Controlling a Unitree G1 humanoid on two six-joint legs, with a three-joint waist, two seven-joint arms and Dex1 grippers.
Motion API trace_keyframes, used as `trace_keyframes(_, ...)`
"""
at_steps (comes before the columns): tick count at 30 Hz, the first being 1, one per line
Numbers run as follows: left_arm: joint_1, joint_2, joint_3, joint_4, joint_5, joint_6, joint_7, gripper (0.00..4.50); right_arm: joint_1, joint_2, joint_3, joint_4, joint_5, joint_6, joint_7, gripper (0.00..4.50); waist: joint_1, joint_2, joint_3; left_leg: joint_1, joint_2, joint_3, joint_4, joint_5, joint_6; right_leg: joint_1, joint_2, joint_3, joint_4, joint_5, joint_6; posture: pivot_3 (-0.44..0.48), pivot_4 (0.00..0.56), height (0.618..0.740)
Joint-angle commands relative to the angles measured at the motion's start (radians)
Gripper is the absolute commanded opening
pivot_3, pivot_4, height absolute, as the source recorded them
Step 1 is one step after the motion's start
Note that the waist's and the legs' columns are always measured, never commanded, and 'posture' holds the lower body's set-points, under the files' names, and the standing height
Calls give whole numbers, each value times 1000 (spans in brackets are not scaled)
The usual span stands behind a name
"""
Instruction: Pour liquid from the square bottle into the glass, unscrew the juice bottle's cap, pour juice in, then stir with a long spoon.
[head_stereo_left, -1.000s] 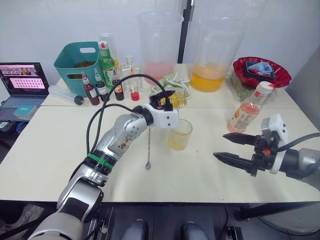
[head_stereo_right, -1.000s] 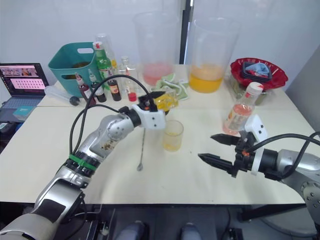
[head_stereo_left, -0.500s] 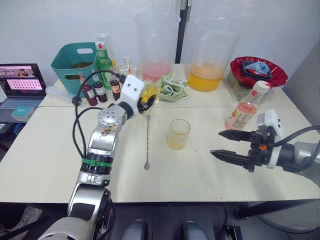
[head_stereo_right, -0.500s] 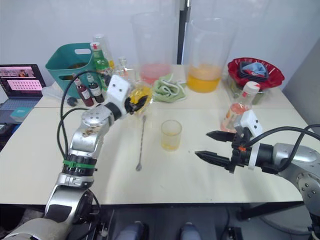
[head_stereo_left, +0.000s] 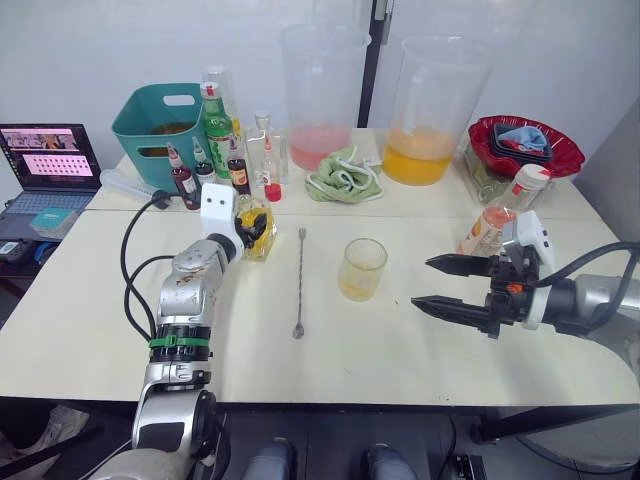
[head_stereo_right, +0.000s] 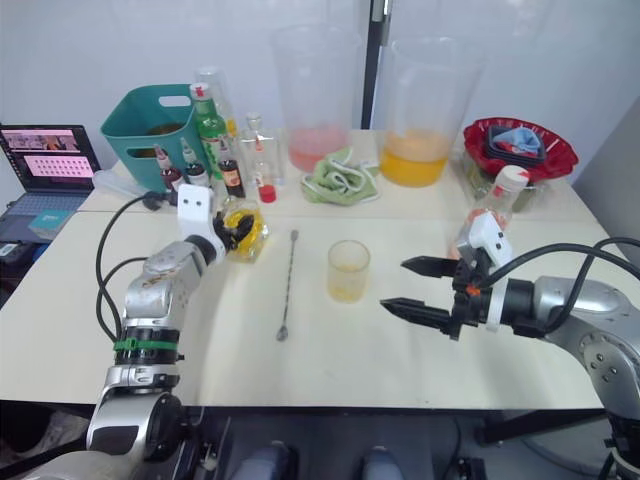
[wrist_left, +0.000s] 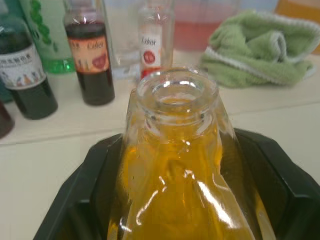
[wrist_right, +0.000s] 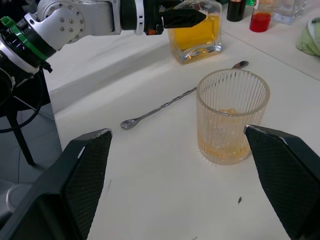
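Cream-coloured counter (head_stereo_left: 90, 300) runs under everything, with a white wall behind and two big jugs at the back. At the left fingers (head_stereo_left: 252, 228) stands the square bottle (head_stereo_left: 257, 228), upright on the counter, uncapped and about half full of amber liquid; the black fingers are clamped on its sides, so it looks set down after its pour but not yet let go. Beyond its neck cluster small dark bottles (wrist_left: 87, 57) and a green cloth (wrist_left: 260, 45), close enough to get knocked if the arm swings that way.

The right fingers (head_stereo_left: 450, 285) are spread wide, holding nothing, their tips pointing at the ribbed glass (head_stereo_left: 361, 268), which sits just ahead of them with a little yellowish liquid in the bottom. The juice bottle (head_stereo_left: 497, 215), white cap on, stands just behind those fingers, I'd guess the next thing to reach for. The long spoon (head_stereo_left: 299, 281) lies flat between bottle and glass.
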Motion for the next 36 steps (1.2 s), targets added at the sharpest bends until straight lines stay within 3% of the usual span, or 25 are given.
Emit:
trace_keyframes(1, -23, 2, 5, -31, -23, -52, 15, 2775, -27, -3, -17, -23, 21, 10, -15, 4473, 1, 0, 0, 0, 0, 0, 0, 0, 0, 0, 0, 0, 0, 0, 0, 0, 150, 740)
trace_keyframes(5, -14, 4, -24, -24, -3, -57, 23, 2775, -38, -4, -13, -22, 26, 18, -25, 4473, 0, 0, 0, 0, -1, 0, 0, 0, 0, 0, -1, 0, 0, 0, 0, 0, 150, 740)
trace_keyframes(7, -8, 5, -38, -35, 4, -61, 25, 3810, -46, -3, -12, -25, 32, 27, -32, 4500, 1, 0, 0, 0, -1, 0, 0, 0, 0, 0, -1, 0, 0, 0, 0, 0, 150, 740)
trace_keyframes(9, -6, 7, -39, -43, -3, -65, 27, 4472, -52, -4, -12, -27, 34, 34, -34, 4500, 0, 0, 0, 0, -1, 0, 0, 0, 0, 1, -1, 0, 0, 0, 1, 0, 150, 740)
trace_keyframes(18, -18, 9, 2, -118, -76, -116, 5, 4491, -84, -3, -3, -26, 43, 53, -41, 4500, -1, 0, 0, 1, -1, 0, 0, 0, 0, 1, -1, 0, 0, 0, 1, 0, 150, 740)
trace_keyframes(24, -81, 61, 32, -204, -158, -150, -57, 4491, -105, -13, -10, -10, 44, 59, -33, 4500, 0, 0, 0, 1, -1, 0, 0, 0, 0, 1, -1, 0, 0, 0, 1, 0, 150, 740)
trace_keyframes(26, -108, 101, 20, -234, -200, -101, -121, 4491, -104, -10, -12, -9, 26, 35, -28, 4500, -1, 0, 0, 1, -1, 0, 0, 0, 0, 1, -1, 0, 0, 0, 1, 0, 150, 740)
trace_keyframes(28, -121, 114, 45, -298, -377, 72, -199, 4491, -97, -6, -12, -6, -4, 5, -26, 4500, -2, 0, 0, 1, -2, 0, 0, 0, 0, 1, -1, 0, -1, 0, 1, 0, 150, 740)
trace_keyframes(31, -85, 163, 41, -425, -503, 168, -288, 4491, -83, 0, -14, -6, -36, -34, -19, 4500, -4, 0, 0, 1, -2, 0, 0, 0, 0, 1, -2, 0, -1, 0, 1, 0, 150, 740)
trace_keyframes(36, 2, 276, 10, -554, -544, 235, -355, 4491, -48, 19, -29, -7, -74, -84, -17, 4500, -17, 1, 0, 2, 0, 0, -2, 0, 0, 2, 0, 0, -1, 0, 1, 0, 150, 740)
